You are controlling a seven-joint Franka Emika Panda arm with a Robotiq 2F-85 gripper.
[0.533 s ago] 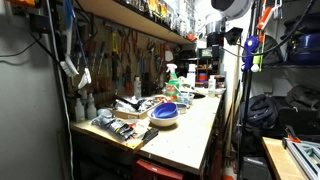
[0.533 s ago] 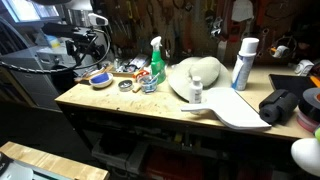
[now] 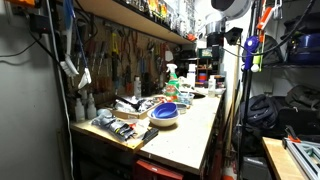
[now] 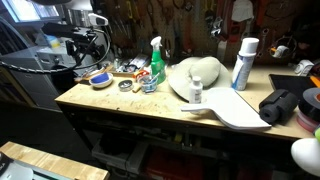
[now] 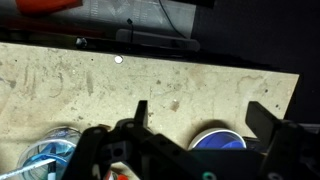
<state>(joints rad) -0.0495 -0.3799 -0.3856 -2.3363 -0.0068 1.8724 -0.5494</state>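
Your gripper (image 5: 200,113) hangs with fingers spread off to the side of the blue bowl (image 5: 218,141); descend off-centre and a finger could clip its rim, tipping it across the workbench (image 5: 120,80).

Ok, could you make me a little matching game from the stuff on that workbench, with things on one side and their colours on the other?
Things:
1 spray bottle
2 bowl
3 aerosol can
4 bag

Colours:
a black
b white
c green
d blue

Pairs: 1-c, 2-d, 3-b, 4-a.
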